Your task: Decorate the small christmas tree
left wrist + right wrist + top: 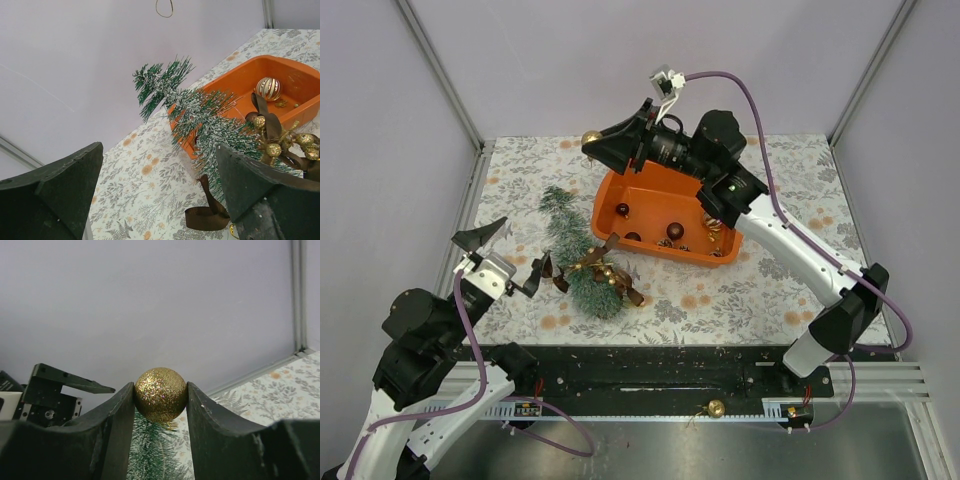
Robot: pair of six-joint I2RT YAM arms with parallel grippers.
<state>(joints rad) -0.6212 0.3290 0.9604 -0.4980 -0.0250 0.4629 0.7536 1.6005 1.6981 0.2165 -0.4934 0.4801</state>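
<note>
**One sprig on the tree, a gold bauble in the gripper**

The small christmas tree (pixel 582 255) lies on its side on the worktop (pixel 740 297), just left of the orange tray (pixel 647 195). Its tip points to the far left and its base toward the near edge. A brown ribbon sprig (pixel 603 272) with gold berries rests on its lower branches. Whether it is fastened or only laid there cannot be told. No other ornament shows on the tree, so the decorating looks barely begun.

The right gripper (pixel 161 405) is partly closed on a gold glitter bauble (pixel 161 394), pinched between both fingers. It is held above the far-left corner of the tray, and the wrist view shows needles below it. That bauble is probably the next piece to go on. The left gripper (pixel 510 255) is wide open and holds nothing, just left of the tree's lower half.

The tray holds the remaining stock: dark red baubles (pixel 622 209), a striped gold bauble (pixel 268 88) and some small gold bits toward its right end. Another loose gold bauble (pixel 716 408) sits on the near rail, off the worktop.
</note>
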